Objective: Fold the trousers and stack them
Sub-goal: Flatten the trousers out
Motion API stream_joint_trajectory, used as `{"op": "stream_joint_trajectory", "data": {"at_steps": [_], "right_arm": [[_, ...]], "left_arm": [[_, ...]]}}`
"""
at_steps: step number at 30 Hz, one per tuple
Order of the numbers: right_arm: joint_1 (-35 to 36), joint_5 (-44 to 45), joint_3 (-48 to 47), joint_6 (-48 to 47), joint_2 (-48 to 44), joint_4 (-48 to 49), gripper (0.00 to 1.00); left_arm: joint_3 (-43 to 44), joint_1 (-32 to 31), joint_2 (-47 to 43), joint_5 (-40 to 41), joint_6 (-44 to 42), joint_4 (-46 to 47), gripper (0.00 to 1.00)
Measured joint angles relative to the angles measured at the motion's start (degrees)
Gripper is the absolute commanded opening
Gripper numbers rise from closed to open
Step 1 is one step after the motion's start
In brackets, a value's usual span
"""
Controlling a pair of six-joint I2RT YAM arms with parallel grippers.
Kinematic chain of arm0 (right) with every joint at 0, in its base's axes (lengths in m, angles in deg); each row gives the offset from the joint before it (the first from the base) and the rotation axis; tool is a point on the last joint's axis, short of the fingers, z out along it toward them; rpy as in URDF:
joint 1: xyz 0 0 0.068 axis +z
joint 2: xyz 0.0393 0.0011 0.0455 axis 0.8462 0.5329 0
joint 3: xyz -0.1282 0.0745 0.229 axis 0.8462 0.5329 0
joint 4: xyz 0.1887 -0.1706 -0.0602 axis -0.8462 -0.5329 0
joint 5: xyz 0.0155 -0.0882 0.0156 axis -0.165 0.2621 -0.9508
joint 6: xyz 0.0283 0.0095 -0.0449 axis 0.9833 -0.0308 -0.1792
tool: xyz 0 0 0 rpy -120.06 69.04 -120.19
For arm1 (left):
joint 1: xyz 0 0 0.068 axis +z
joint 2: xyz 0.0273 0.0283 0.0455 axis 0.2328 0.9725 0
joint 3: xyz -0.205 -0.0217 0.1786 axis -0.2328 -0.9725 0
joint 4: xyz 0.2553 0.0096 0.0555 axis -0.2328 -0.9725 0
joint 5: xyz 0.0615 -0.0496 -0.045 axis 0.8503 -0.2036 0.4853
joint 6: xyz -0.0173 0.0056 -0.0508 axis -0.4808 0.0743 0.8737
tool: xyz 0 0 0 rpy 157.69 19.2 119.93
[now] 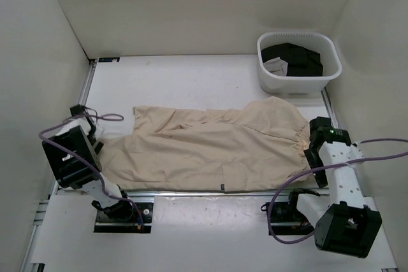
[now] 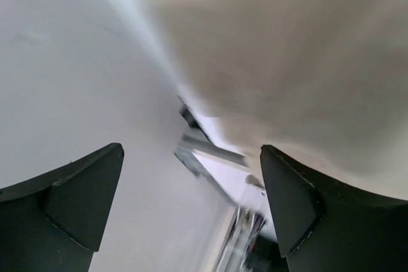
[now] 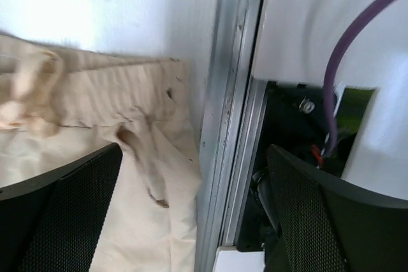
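Left jaws spread wide, gripping nothing, close to blurred beige cloth in the wrist view. Right jaws spread too, empty, near the gathered waistband (image 3: 108,87) and its drawstring (image 3: 32,93). Trousers (image 1: 210,148) flat across the near counter (image 1: 178,74), waist right, legs left. Far right, white basket (image 1: 293,86) of black garments (image 1: 294,55), well apart.
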Motion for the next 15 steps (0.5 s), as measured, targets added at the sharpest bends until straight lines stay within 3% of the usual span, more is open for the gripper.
{"op": "stream_joint_trajectory", "data": {"at_steps": [5,9,15], "right_arm": [[0.9,5.8,-12.0,-6.7,4.1,-1.0,0.99],[1.4,7.2,-19.9,-17.8,6.8,4.5,0.99],[-0.6,1.9,-26.1,-30.8,18.2,14.4,0.99]], "left_arm": [[19.3,0.0,0.1,-11.2,4.0,-5.3,1.0],[28.9,-2.0,1.6,-16.4,6.0,-8.6,1.0],[47.8,-9.5,15.1,-30.3,11.8,-18.2,1.0]]}}
